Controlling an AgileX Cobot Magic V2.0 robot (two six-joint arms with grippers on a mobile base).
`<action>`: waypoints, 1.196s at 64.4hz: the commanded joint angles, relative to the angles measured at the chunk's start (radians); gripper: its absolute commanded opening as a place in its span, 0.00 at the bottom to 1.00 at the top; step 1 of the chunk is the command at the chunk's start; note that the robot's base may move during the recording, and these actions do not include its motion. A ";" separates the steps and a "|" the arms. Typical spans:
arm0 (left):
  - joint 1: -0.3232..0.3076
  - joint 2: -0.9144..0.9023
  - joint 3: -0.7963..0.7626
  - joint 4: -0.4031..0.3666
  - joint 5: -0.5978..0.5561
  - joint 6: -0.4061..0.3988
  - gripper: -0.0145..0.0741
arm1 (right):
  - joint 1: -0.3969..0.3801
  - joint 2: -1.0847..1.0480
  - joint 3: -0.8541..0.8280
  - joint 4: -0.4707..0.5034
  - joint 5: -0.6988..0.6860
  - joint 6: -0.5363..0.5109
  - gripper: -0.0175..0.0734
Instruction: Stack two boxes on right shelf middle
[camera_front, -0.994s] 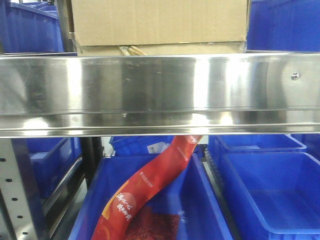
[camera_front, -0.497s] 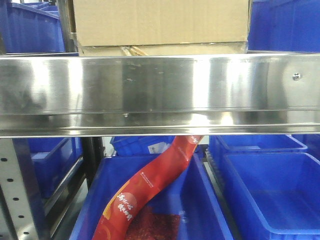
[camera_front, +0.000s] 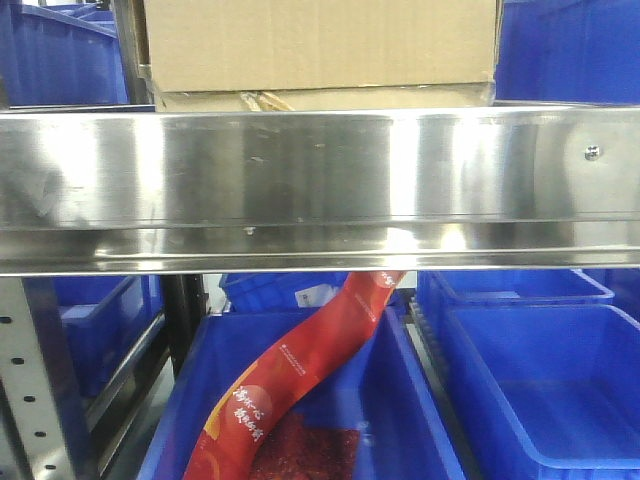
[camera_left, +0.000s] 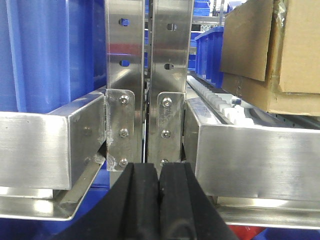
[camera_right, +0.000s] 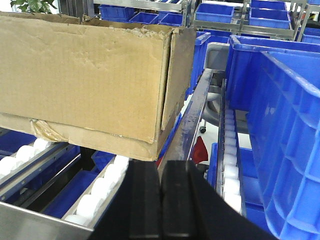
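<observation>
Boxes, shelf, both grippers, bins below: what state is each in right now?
Large box: resting on the flat box, face dented.
Flat box: under it, on the shelf.
Left gripper: shut, empty.
Right gripper: shut, empty.
Red bag: standing bent in a blue bin.

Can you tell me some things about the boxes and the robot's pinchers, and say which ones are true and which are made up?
1. The large box sits on top of the thin flat box. True.
2. The left gripper is holding a box. False: its fingers are pressed together with nothing between them, in front of the perforated uprights.
3. The right gripper is shut and empty. True.
4. The bin under the shelf rail holds a green bottle. False: a red printed packet lies in that blue bin.
5. The boxes rest on white rollers. True.
6. The large box's face is smooth and glossy. False: the right wrist view shows it dented and wrinkled.
</observation>
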 joint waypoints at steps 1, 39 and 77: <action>-0.008 -0.006 -0.003 0.001 -0.020 0.004 0.04 | -0.002 -0.005 0.003 -0.009 -0.025 -0.004 0.01; -0.008 -0.006 -0.003 0.001 -0.020 0.004 0.04 | -0.002 -0.005 0.016 -0.019 -0.033 -0.007 0.01; -0.008 -0.006 -0.003 0.001 -0.020 0.004 0.04 | -0.274 -0.451 0.421 -0.032 -0.097 0.026 0.01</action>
